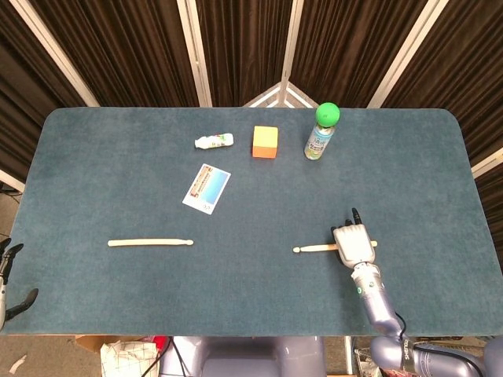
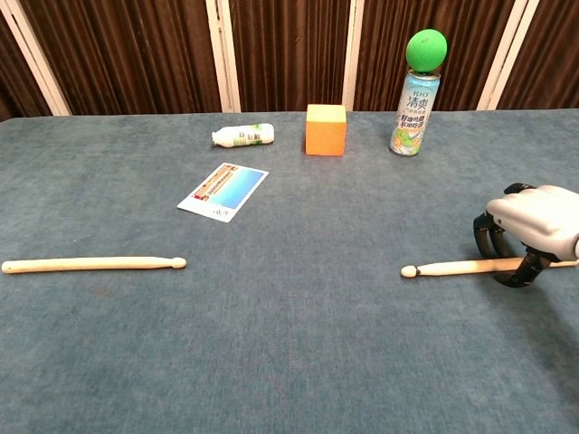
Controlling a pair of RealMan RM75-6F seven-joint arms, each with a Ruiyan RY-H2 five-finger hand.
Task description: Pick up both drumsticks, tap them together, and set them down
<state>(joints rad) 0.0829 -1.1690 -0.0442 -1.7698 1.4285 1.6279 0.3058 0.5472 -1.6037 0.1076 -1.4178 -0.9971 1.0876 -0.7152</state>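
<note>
Two pale wooden drumsticks lie flat on the blue table. The left drumstick (image 1: 149, 243) (image 2: 90, 264) lies alone, tip pointing right. The right drumstick (image 1: 314, 247) (image 2: 448, 268) points its tip left, and its butt end passes under my right hand (image 1: 354, 243) (image 2: 529, 224). That hand arches over the stick, fingers on the far side and thumb on the near side, with a gap still showing around the wood. Only the dark fingertips of my left hand (image 1: 9, 276) show, off the table's left front corner, spread and holding nothing.
At the back of the table stand a white bottle on its side (image 1: 214, 141), an orange cube (image 1: 265, 142) and a drink can with a green ball on top. A printed card (image 1: 206, 188) lies flat behind the left drumstick. The blue table's (image 1: 440, 173) right edge is well beyond my right hand.
</note>
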